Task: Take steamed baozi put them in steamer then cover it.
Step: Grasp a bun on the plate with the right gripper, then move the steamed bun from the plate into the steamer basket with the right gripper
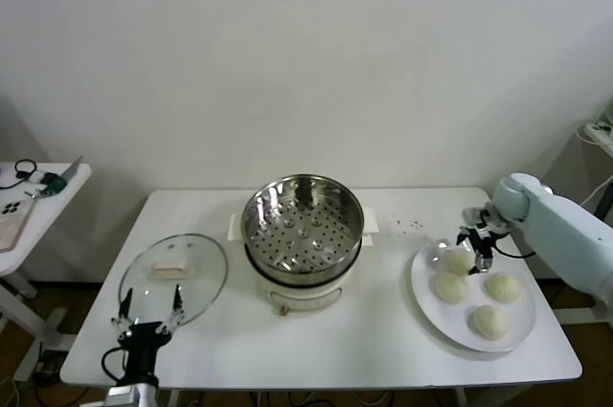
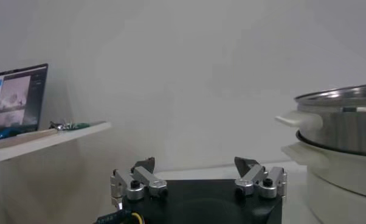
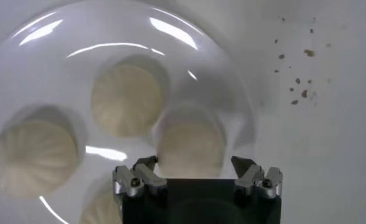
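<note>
Bun (image 3: 190, 146) partly behind right gripper (image 3: 194, 163)

place: lab or office – bare white wall (image 1: 306, 62) | white table (image 1: 316, 345) | laptop (image 2: 16, 100)

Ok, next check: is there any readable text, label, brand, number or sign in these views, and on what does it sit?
No legible text in any view.
Laptop screen on the side table: shows window content, too blurred to read.
Steamer: no label or marking visible on its steel basket or cream base.
Glass lid, plate and baozi: no print.
Dark device on the side table: pattern only, no readable characters.
</note>
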